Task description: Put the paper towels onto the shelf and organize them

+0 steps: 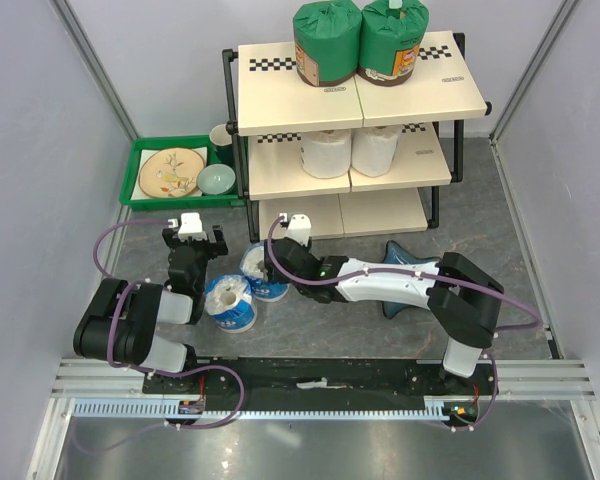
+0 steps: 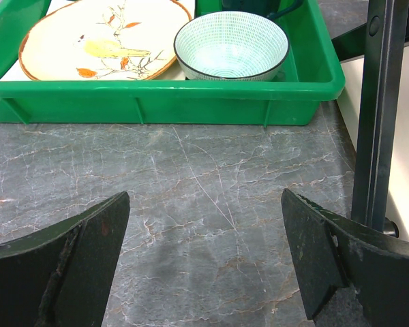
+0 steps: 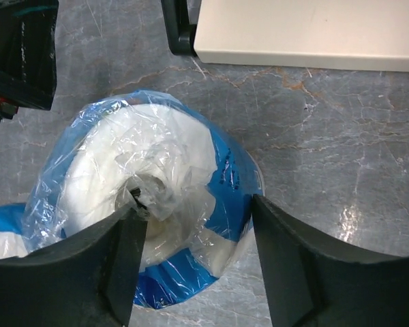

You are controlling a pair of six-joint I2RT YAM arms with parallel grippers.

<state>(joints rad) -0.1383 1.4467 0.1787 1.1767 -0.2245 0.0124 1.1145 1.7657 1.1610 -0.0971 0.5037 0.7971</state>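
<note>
A: Where is the shelf (image 1: 280,100) open?
B: The bottom board (image 1: 380,212) is bare and open at the front. The black frame post (image 2: 378,116) stands just right of the left end effector (image 2: 204,197).
A: And ahead of that one?
B: Bare bench (image 2: 88,157) up to the green tray (image 2: 163,102).
A: The right side?
B: The right end effector (image 3: 194,208) is closing to grip a blue-wrapped roll (image 3: 157,157) by its wall. A second roll (image 1: 230,303) stands just beside it.
</note>
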